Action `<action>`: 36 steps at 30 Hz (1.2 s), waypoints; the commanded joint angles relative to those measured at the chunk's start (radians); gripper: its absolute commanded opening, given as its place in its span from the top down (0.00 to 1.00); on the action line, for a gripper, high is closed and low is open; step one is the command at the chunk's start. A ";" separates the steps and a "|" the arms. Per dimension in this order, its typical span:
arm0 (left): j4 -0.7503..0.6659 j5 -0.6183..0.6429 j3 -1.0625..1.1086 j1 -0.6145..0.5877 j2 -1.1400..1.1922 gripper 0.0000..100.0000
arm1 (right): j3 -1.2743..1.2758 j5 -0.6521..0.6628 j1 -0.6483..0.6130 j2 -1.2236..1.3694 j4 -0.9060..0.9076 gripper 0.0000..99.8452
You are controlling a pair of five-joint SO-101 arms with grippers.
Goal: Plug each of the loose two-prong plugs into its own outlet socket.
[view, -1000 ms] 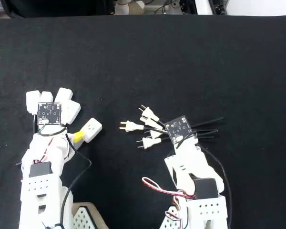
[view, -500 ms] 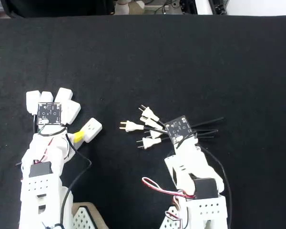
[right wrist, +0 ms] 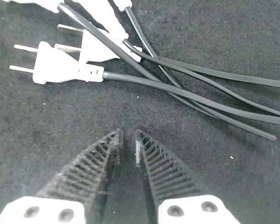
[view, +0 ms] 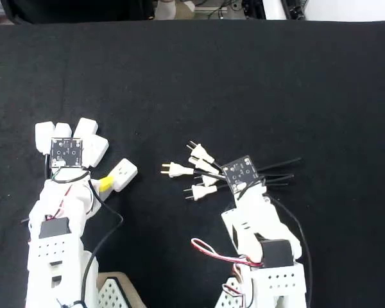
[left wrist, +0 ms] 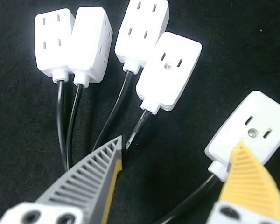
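Note:
Several white outlet sockets point(view: 70, 136) lie fanned out at the left, and in the left wrist view they show as a close cluster point(left wrist: 142, 30) on black cords. One more socket point(left wrist: 252, 128) lies apart from them point(view: 123, 173). My left gripper point(left wrist: 177, 142) is open just in front of the sockets, its yellow finger point(view: 106, 184) against that separate socket. Several white two-prong plugs point(view: 179, 170) lie loose at the centre. My right gripper point(right wrist: 128, 135) is shut on nothing, just short of the nearest plug point(right wrist: 60, 67) and its cords point(right wrist: 200, 98).
A black cloth point(view: 244, 77) covers the whole table. The plugs' black cords point(view: 279, 173) trail off to the right beside the right arm. A pale perforated object point(view: 112, 292) sits at the front edge between the arm bases.

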 commanded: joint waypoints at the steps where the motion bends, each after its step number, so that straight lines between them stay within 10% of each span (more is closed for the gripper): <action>1: 0.002 -0.008 -0.005 0.007 -0.011 0.65 | 0.002 -0.008 -0.011 0.005 0.005 0.95; 36: 0.120 -0.012 -0.134 0.102 -0.011 0.65 | 0.002 -0.008 -0.011 0.005 0.005 0.95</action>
